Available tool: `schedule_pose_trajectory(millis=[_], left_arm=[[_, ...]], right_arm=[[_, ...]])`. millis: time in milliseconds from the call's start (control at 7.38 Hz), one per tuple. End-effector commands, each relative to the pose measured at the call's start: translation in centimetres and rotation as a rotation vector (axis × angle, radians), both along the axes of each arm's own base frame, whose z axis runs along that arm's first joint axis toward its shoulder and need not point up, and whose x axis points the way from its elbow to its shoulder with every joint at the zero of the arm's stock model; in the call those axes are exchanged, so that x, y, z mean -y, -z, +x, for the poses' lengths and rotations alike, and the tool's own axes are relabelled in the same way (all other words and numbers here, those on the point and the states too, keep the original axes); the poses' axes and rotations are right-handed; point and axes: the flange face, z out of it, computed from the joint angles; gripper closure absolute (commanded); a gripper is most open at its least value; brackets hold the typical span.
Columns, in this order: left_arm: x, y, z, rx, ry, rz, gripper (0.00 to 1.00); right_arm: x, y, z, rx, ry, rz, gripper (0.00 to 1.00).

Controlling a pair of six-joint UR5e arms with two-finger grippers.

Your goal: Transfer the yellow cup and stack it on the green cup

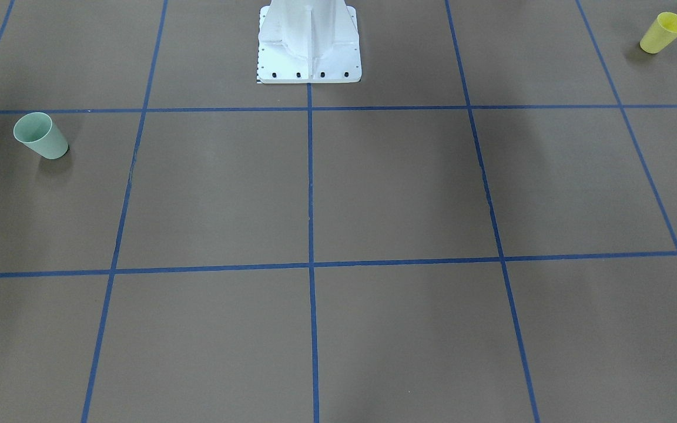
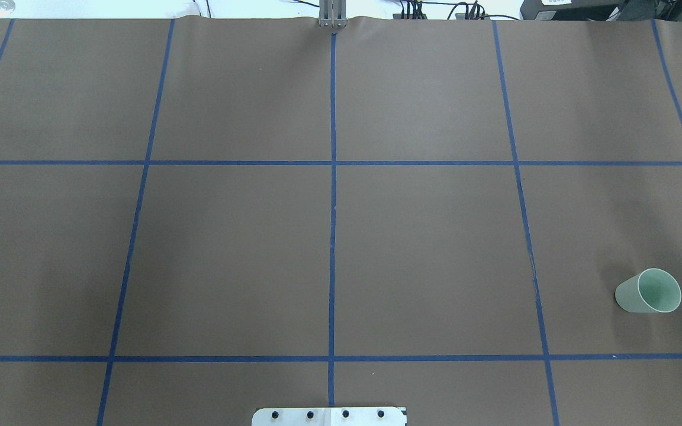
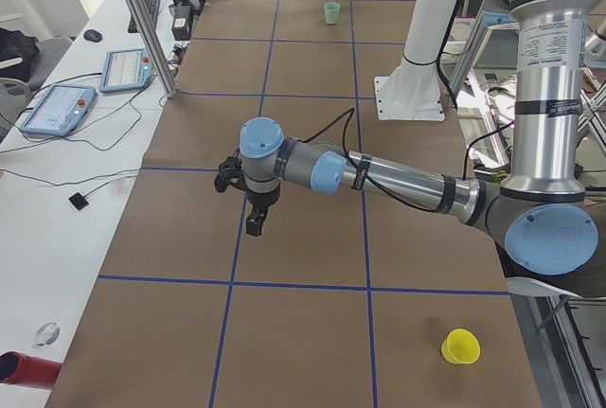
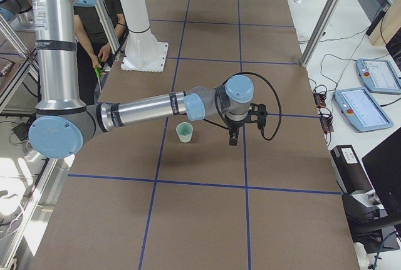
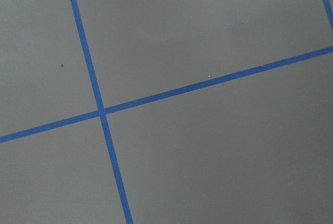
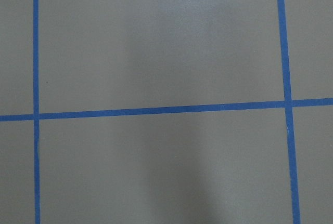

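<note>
We find the yellow cup (image 1: 662, 32) and green cup (image 1: 40, 136) upright, well apart; jaws of left gripper (image 3: 254, 226) and right gripper (image 4: 233, 139): open.

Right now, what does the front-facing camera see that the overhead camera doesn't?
Only the front-facing view shows the yellow cup, in its top right corner. Only the overhead view shows black cables along its top edge. Both show the green cup, the blue tape lines and the robot's white base.
</note>
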Motion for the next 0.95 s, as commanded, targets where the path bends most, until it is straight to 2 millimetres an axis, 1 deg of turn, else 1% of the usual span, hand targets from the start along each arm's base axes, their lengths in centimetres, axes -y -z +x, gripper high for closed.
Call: schedule_pose_trajectory(millis=[0, 136, 271, 542, 678, 814], left_arm=[[-0.38, -0.35, -0.10, 0.000, 0.000, -0.005, 0.00], [-0.38, -0.35, -0.02, 0.000, -0.001, -0.005, 0.00], [-0.34, -0.13, -0.02, -0.001, -0.001, -0.001, 0.00], [-0.43, 0.13, -0.08, -0.004, 0.000, 0.002, 0.00], [-0.53, 0.39, -0.06, -0.009, -0.002, 0.007, 0.00], [-0.55, 0.54, -0.07, -0.010, -0.002, 0.011, 0.00]], right_arm=[[0.02, 0.24, 0.04, 0.006, 0.000, 0.002, 0.00], [-0.16, -0.33, 0.07, 0.004, 0.000, -0.007, 0.00], [-0.32, 0.10, 0.15, 0.007, 0.000, 0.006, 0.00], [-0.58, -0.13, 0.09, 0.011, 0.001, 0.007, 0.00], [-0.77, -0.74, 0.13, 0.008, 0.001, -0.005, 0.00], [-0.97, -0.63, 0.19, 0.004, 0.000, -0.001, 0.00]])
